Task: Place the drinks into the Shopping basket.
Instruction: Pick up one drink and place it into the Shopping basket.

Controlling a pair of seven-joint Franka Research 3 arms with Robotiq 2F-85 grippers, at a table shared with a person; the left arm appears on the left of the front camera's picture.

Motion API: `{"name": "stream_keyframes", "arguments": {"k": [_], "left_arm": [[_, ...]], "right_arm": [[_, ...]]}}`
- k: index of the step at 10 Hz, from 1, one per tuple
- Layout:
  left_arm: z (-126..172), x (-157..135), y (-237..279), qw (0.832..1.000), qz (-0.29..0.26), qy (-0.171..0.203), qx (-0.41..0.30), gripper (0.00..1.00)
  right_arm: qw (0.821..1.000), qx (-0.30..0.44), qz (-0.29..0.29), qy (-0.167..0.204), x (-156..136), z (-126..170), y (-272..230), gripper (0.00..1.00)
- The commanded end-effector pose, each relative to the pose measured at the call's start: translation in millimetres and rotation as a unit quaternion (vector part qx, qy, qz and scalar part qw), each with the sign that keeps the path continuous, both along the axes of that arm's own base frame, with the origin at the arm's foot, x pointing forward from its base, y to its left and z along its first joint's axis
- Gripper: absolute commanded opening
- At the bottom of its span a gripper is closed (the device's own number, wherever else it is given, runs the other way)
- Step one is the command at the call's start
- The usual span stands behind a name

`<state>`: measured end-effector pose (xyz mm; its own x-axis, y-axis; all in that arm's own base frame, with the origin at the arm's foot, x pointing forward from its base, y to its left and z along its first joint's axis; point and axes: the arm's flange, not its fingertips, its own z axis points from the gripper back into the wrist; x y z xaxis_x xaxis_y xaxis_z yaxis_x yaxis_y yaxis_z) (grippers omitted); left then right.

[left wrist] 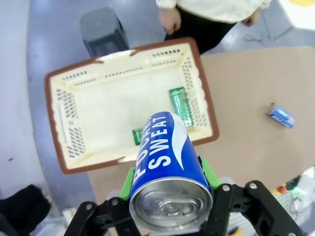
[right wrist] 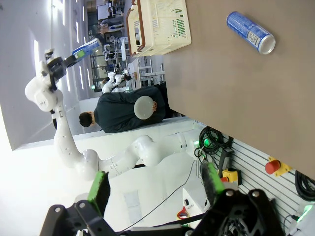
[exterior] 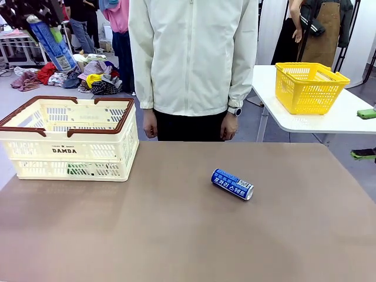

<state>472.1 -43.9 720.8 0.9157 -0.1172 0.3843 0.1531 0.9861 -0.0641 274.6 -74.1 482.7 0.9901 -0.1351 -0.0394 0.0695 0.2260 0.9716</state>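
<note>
My left tool (left wrist: 167, 178) clamps a blue can (left wrist: 165, 157); its view finds 2 green cans (left wrist: 179, 103) in the Shopping basket (left wrist: 53, 98); right tool (right wrist: 155, 189) gapes empty.

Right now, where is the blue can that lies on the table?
In the front view the blue can lies on its side, right of the table's middle, far from the Shopping basket at the left.
</note>
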Motion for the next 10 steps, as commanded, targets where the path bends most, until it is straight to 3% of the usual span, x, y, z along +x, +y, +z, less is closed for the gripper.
{"name": "stream_keyframes", "arguments": {"k": [1,4,6,8,10], "left_arm": [[-38.5,49.6,24.1,0.999,0.003,0.050,0.013,0.00],[-122.5,76.5,62.1,0.992,0.020,0.121,0.042,0.00],[-172.5,85.5,89.6,0.987,0.035,0.145,0.058,0.00],[-228.7,89.6,103.8,0.984,0.060,0.158,0.061,0.00],[-260.8,90.9,109.8,0.988,0.064,0.131,0.044,0.00]], "right_arm": [[1.000,0.004,0.003,0.001,0.3,4.3,-0.4,1.00],[1.000,0.004,0.003,0.001,0.3,4.3,-0.4,1.00],[1.000,0.004,0.003,0.001,0.3,4.3,-0.4,1.00],[1.000,0.004,0.003,0.001,0.3,4.3,-0.4,1.00],[1.000,0.004,0.003,0.001,0.3,4.3,-0.4,1.00]]}}
